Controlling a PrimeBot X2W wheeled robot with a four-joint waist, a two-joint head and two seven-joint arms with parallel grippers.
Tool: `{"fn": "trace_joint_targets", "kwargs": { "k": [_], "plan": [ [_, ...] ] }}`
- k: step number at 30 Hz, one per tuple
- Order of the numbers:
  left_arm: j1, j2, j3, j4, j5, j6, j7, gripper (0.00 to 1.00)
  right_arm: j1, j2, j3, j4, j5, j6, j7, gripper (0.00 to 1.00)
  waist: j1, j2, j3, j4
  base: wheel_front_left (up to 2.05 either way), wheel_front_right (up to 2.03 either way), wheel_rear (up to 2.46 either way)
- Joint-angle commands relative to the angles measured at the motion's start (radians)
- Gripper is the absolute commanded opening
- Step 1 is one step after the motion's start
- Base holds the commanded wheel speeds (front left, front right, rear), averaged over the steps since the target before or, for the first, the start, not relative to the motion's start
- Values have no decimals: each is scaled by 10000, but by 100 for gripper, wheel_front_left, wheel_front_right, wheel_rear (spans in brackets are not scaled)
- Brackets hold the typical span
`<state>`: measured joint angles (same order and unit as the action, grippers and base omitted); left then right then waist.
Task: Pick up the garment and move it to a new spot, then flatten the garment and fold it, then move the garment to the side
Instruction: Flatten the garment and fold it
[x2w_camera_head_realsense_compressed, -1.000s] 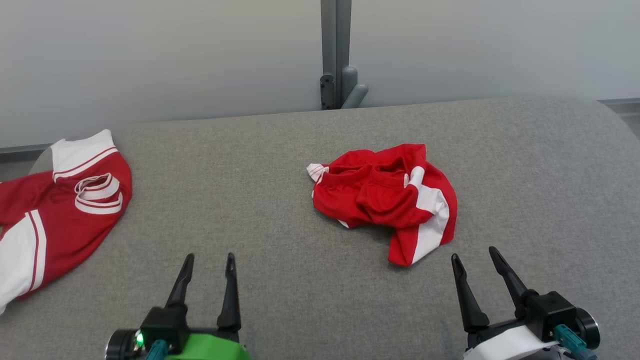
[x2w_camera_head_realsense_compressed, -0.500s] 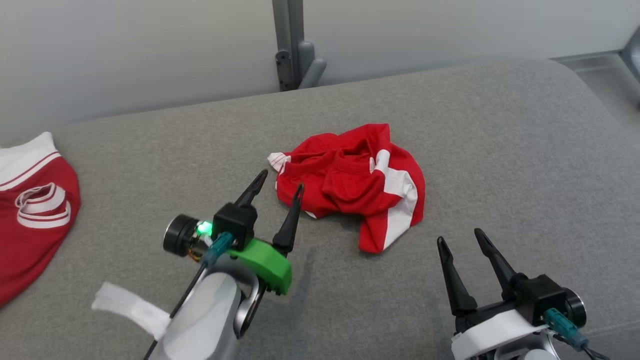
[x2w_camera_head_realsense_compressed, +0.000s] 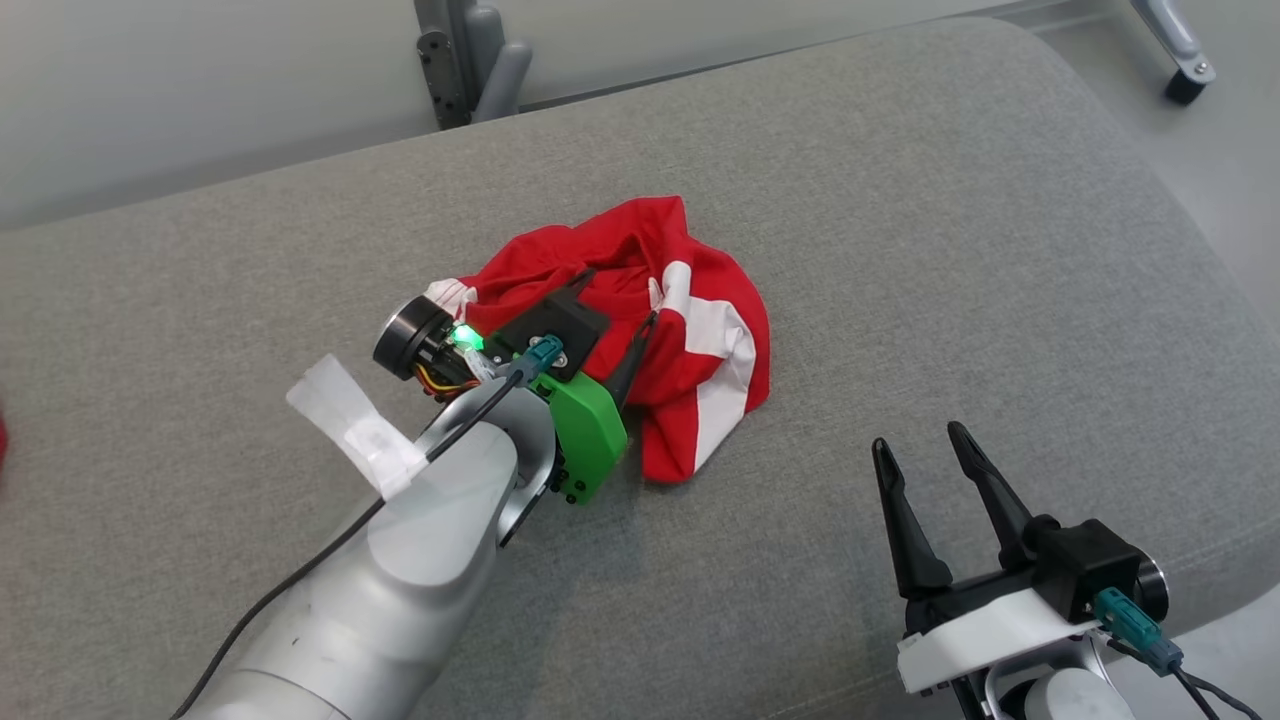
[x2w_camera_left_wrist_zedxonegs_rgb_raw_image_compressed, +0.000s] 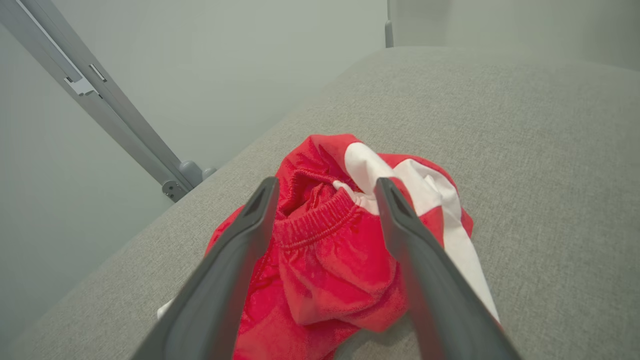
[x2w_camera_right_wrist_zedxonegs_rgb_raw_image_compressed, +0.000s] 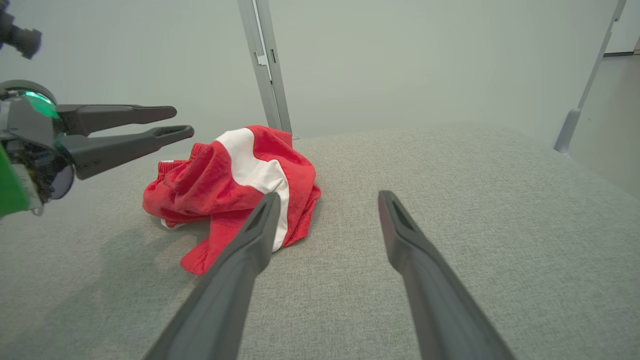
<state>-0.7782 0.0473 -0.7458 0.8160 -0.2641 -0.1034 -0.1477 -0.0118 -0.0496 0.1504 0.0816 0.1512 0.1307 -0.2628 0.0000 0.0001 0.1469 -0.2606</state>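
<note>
The left gripper (x2w_camera_head_realsense_compressed: 618, 295) is held with its fingers spread apart, directly over the crumpled red-and-white garment (x2w_camera_head_realsense_compressed: 715, 340); the elastic waistband (x2w_camera_left_wrist_zedxonegs_rgb_raw_image_compressed: 320, 225) is framed between its two fingertips, and nothing is gripped; from the right wrist view a gap is seen between those fingers and the cloth below them. The right gripper (x2w_camera_head_realsense_compressed: 918, 437) is likewise held apart and empty; the garment is found ahead of it and to its left, near but untouched, on the grey padded surface (x2w_camera_head_realsense_compressed: 900, 250).
</note>
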Motion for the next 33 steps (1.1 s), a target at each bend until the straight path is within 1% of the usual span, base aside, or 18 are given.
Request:
{"fn": "trace_joint_targets", "kwargs": {
  "k": [1, 3, 7, 11, 18, 19, 21, 26, 30, 33],
  "plan": [
    [-252, 58, -95, 190, -157, 87, 146, 100, -160, -14, 62, -65, 72, 1, -25, 100, 0, -1, 308, -339, 0, 0, 0],
    [-576, 51, -305, 470, -204, 204, 266, 100, -219, -13, 148, -111, 118, 1, -25, 100, 0, -1, 425, -446, 0, 0, 0],
    [-1053, 55, -763, 1035, -193, 234, 363, 100, -316, -16, 271, -167, 137, 1, -25, 100, 0, -1, 632, -571, 0, 0, 0],
    [-1376, 57, -1181, 1739, -123, 138, 615, 100, -348, -13, 274, -180, 174, 1, -25, 100, 0, -1, 746, -624, 0, 0, 0],
    [-1343, 52, -1563, 2430, -389, -19, 612, 100, -411, -13, 288, -181, 252, 1, -25, 100, 0, -1, 849, -630, 0, 0, 0],
    [-1307, 51, -1642, 2441, -448, -66, 533, 62, -420, -14, 295, -167, 254, 1, -25, 100, 0, -1, 847, -619, 0, 0, 0],
    [-1224, 49, -1751, 2328, -641, -128, 191, 0, -441, -14, 314, -136, 253, 1, -25, 100, 0, -1, 815, -590, 0, 0, 0],
    [-1105, 54, -1968, 2053, -1064, -207, -593, 0, -324, -14, 357, -75, 230, 1, -25, 100, 0, -1, 537, -510, 0, 0, 0],
    [-1264, 46, -1925, 1530, -1883, -253, -935, 0, -199, -16, 433, -37, 278, 1, -25, 100, 0, -1, 124, -611, 0, 0, 0],
    [-1492, 51, -2137, 1512, -1988, -267, -983, 0, -121, -17, 508, 46, 322, 1, -25, 100, 0, -1, -154, -770, 0, 0, 0]
  ]
}}
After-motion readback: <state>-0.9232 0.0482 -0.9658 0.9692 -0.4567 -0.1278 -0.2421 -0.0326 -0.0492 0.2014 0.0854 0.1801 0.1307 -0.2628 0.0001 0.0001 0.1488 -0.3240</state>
